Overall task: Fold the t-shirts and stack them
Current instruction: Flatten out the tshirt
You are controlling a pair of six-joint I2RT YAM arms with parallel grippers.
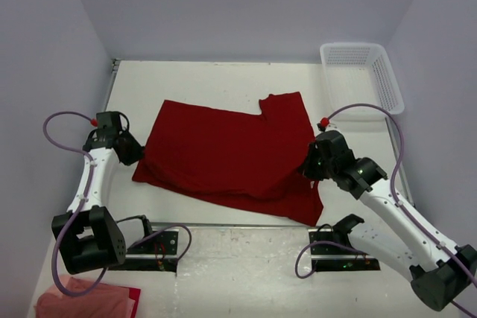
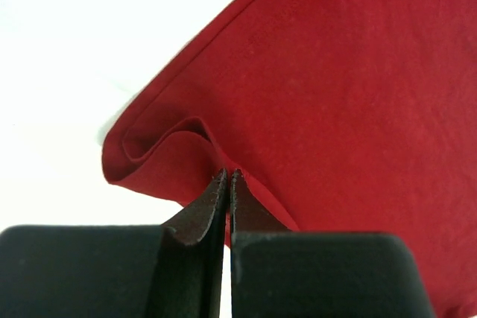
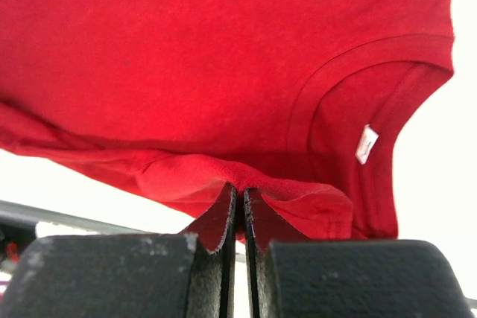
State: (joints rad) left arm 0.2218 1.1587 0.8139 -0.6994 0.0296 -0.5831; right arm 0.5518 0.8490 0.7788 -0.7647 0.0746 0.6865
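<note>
red t-shirt (image 1: 223, 154) lying on the table (image 1: 209, 80); left gripper (image 2: 227, 178) pinched tight on a hem corner, right gripper (image 3: 238, 191) clamped on the edge beside the collar, opposite ends held probably to carry one fold across

Your top view looks down from above and behind the robot, far enough back to take in the whole table (image 1: 223, 83) and the red t-shirt (image 1: 223, 154). Your wrist views sit very close, each looking along its own gripper: the left gripper (image 2: 229, 176) faces a hem corner, the right gripper (image 3: 240, 191) the collar side, and all three share that shirt
</note>
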